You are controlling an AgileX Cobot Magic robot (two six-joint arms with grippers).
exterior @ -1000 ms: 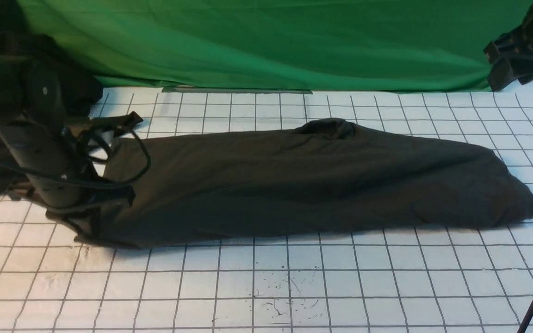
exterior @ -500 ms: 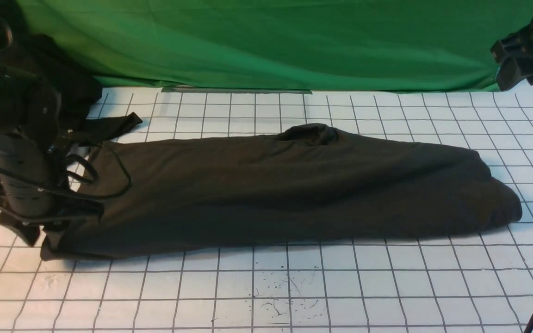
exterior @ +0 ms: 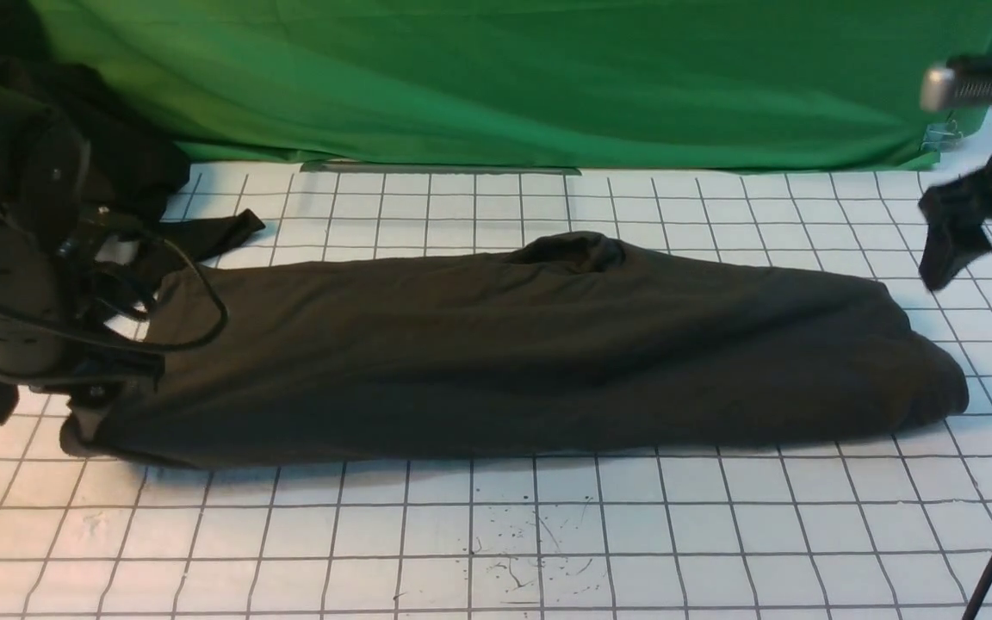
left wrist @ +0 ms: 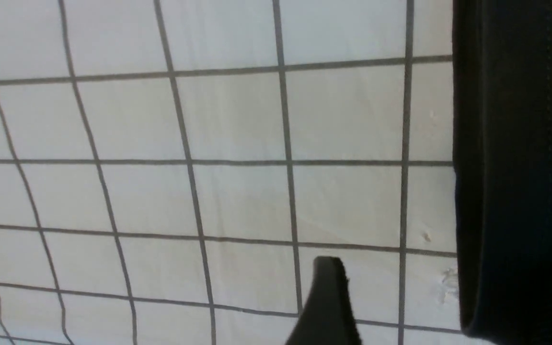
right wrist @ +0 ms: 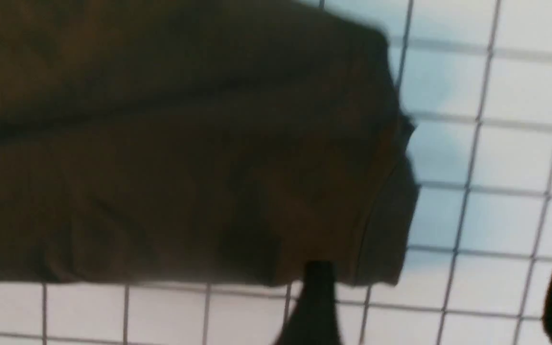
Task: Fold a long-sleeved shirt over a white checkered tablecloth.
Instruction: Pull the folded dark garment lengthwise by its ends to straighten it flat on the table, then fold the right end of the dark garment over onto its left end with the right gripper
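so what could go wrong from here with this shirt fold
1. A cable looping off the left arm hangs across the shirt's left end; it might drag that edge as the arm moves.
2. The collar hump sticks up at the far edge, so the next fold may turn lumpy.
3. A strip of other dark cloth lies near the shirt's far left corner; the open left tool could catch it.

The long-sleeved shirt (exterior: 496, 344) is soft, dull dark cloth with small wrinkles, and the white checkered tablecloth (exterior: 548, 534) is smooth, dull cloth.
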